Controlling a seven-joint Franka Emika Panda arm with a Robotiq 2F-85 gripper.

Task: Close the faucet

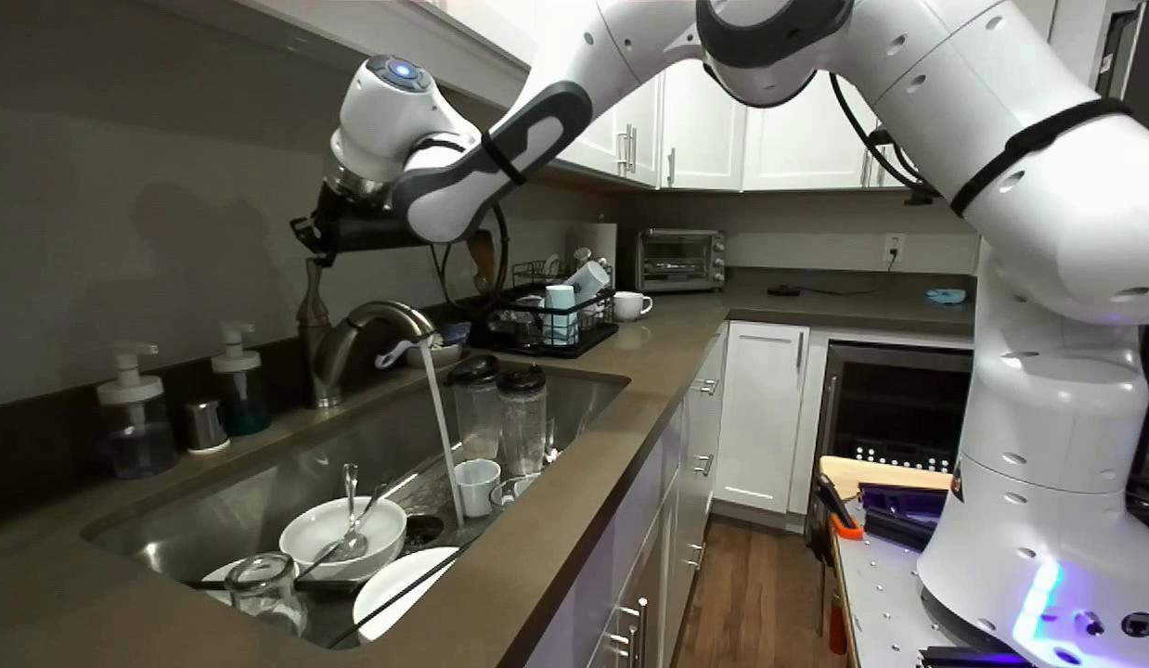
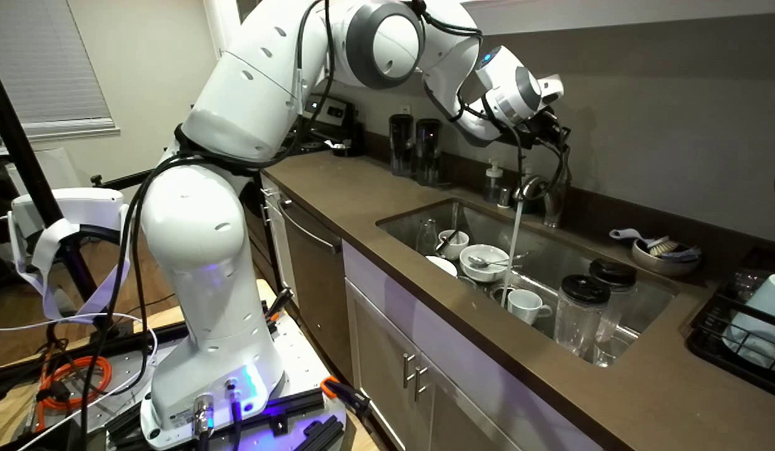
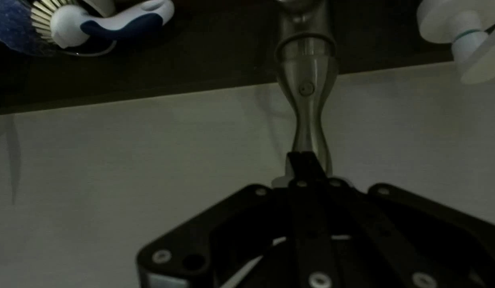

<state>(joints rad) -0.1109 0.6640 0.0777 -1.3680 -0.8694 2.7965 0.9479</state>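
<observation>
Brushed-metal gooseneck faucet (image 1: 328, 366), set in the smooth brown table (image 1: 591, 468) behind the metal sink (image 1: 189, 527), thin water stream (image 1: 443, 436) falling, black fingers (image 3: 304, 208) together at the tip of its waisted handle (image 3: 309, 76) — contact unclear —, sink holding a glossy white bowl (image 1: 389, 547) with shiny spoon (image 1: 352, 545), white mug (image 1: 477, 484), clear black-lidded bottles (image 1: 522, 425).

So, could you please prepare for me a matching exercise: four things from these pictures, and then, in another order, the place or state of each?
First column:
1. faucet
2. gripper
3. toaster oven
4. clear black-lidded containers

Second column:
A. on the counter, in the far corner
B. standing in the sink
C. shut, at the lever
D. water running from it

Pairs: 1-D, 2-C, 3-A, 4-B
</observation>
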